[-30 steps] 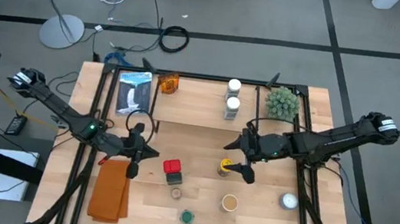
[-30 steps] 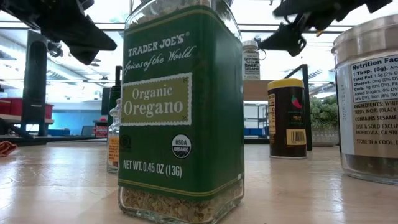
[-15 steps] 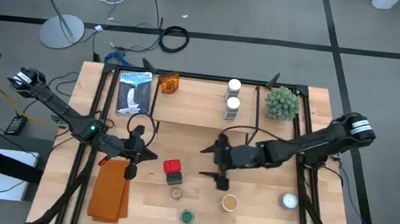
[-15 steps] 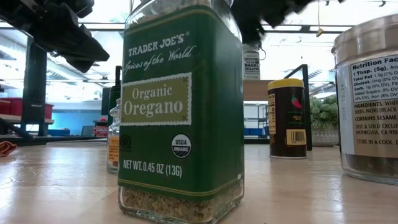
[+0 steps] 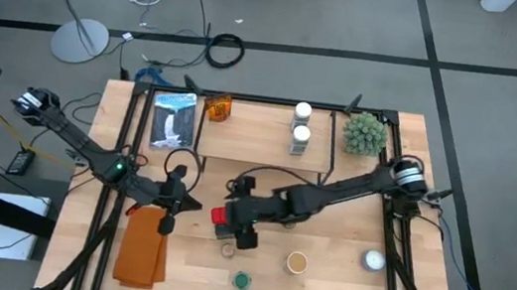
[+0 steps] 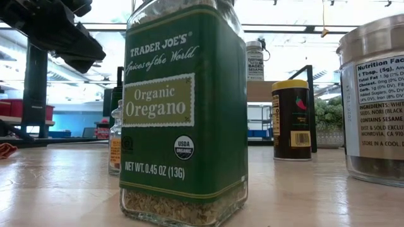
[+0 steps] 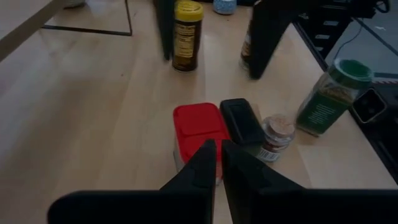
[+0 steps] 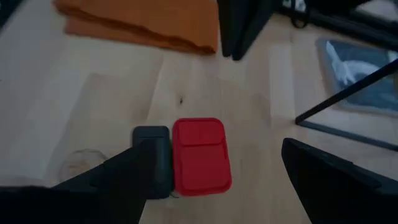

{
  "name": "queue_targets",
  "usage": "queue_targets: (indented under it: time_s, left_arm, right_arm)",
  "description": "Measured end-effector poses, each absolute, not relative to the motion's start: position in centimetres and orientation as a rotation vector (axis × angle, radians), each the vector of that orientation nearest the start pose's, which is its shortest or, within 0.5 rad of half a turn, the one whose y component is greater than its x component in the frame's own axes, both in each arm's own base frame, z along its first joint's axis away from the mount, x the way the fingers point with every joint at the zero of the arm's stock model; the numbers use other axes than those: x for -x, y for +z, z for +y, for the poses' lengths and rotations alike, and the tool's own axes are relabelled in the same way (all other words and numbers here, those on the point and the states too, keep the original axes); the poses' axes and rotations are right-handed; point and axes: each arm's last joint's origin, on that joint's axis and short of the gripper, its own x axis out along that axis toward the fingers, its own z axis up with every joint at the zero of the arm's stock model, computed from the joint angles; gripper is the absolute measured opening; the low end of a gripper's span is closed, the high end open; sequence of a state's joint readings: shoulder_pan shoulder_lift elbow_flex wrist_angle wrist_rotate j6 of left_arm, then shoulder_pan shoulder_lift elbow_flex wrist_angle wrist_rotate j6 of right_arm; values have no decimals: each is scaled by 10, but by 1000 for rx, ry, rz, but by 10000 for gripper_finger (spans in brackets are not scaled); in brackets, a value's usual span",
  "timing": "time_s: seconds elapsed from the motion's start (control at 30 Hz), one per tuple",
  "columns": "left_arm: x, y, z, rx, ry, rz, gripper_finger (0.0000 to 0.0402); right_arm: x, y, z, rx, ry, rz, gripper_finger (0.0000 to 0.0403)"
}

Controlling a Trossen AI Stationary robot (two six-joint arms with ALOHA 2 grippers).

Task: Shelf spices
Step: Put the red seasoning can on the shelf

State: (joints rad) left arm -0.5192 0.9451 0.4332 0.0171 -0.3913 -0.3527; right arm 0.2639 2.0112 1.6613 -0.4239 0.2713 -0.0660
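— Since the earlier frame, the right gripper (image 5: 243,231) is being swung leftward across the table, past the yellow-lidded jar (image 7: 186,34), and is now being held over the red tin (image 5: 222,216).

— Is anything being gripped?

— Nothing yet; its fingers are being kept spread wide, one on each side of the tin. The left gripper (image 5: 170,211) is being kept clenched and empty, just beside the tin.

— How is the grasp best done?

— Judging from this, the fingers are being lined up across the tin; a square, centred descent is being called for, clear of the tan-lidded jar (image 7: 275,133), before the shelf (image 5: 265,136).
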Motion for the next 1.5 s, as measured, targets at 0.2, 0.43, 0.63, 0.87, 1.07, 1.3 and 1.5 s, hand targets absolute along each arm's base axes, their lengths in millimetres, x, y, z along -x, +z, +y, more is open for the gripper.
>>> queue_targets:
  time_s: [0.2,0.43,0.63,0.87,1.07,1.3,1.5]
  left_arm:
    - [-170,205,-88,126,-62,459,30]
    - [-170,205,-89,127,-64,459,30]
    - [-170,205,-89,127,-61,458,30]
    - [-170,205,-89,127,-62,457,30]
    - [-171,206,-89,132,-66,449,30]
    - [-170,206,-89,132,-66,450,30]
    - [-171,206,-89,132,-67,448,30]
  right_arm:
    - [-455,231,101,240,48,799,281]
    - [-457,226,90,225,46,829,241]
    - [-455,224,91,220,73,850,232]
    - [-459,211,93,219,74,873,232]
    - [-458,212,93,209,79,876,233]
    - [-457,211,99,179,157,881,231]
    - [-456,211,105,188,163,873,233]
